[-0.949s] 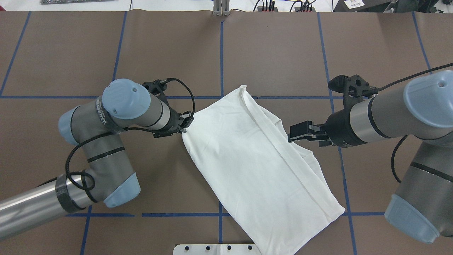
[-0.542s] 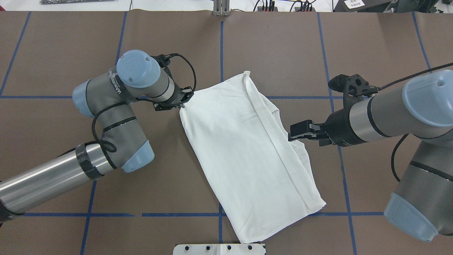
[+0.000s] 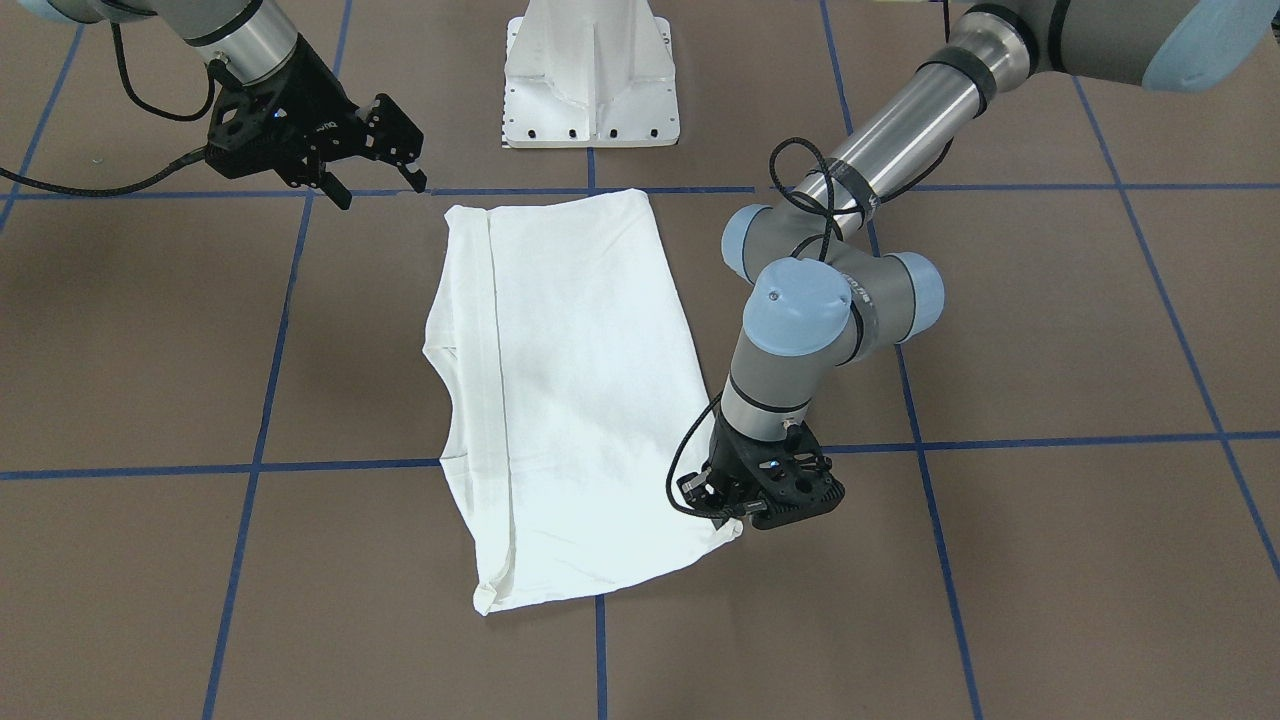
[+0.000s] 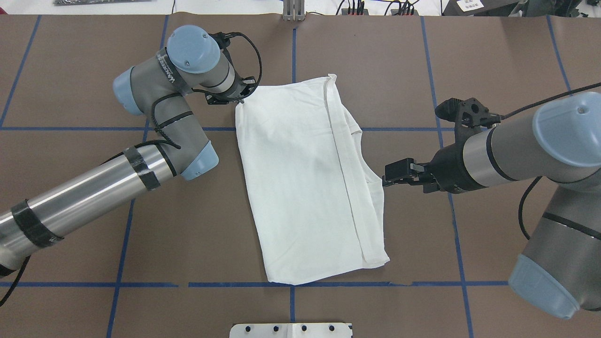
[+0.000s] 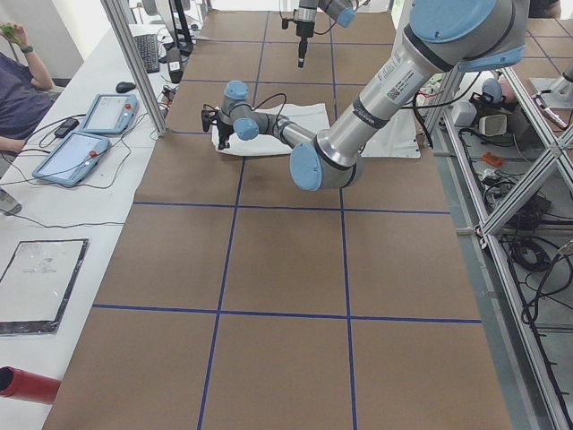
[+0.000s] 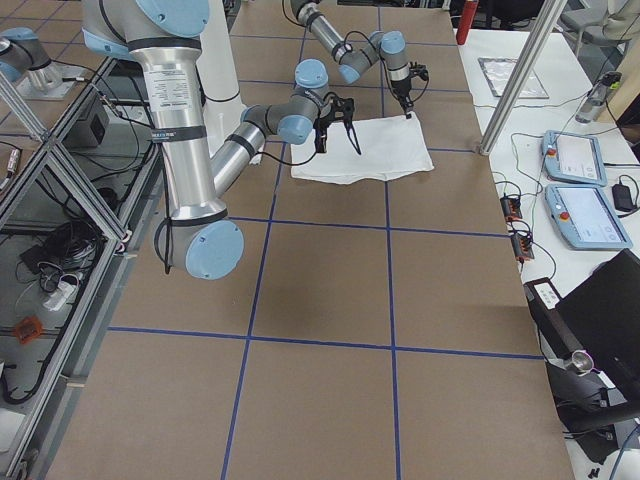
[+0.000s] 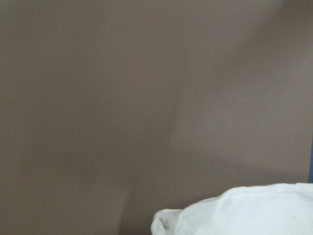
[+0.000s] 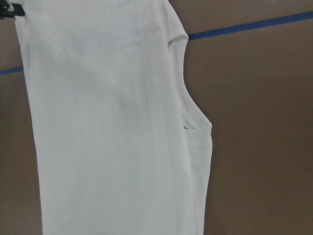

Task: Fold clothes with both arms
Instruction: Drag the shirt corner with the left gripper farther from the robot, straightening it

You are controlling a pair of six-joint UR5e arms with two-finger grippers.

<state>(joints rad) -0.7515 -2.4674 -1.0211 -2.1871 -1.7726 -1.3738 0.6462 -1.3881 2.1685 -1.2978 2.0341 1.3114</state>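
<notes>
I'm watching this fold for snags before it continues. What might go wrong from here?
1. The left tool grips only one corner of the shirt, so pulling further may skew or bunch it.
2. The right tool hangs open, holding nothing. Nothing steadies the folded strip along that edge, and it may slip open.
</notes>
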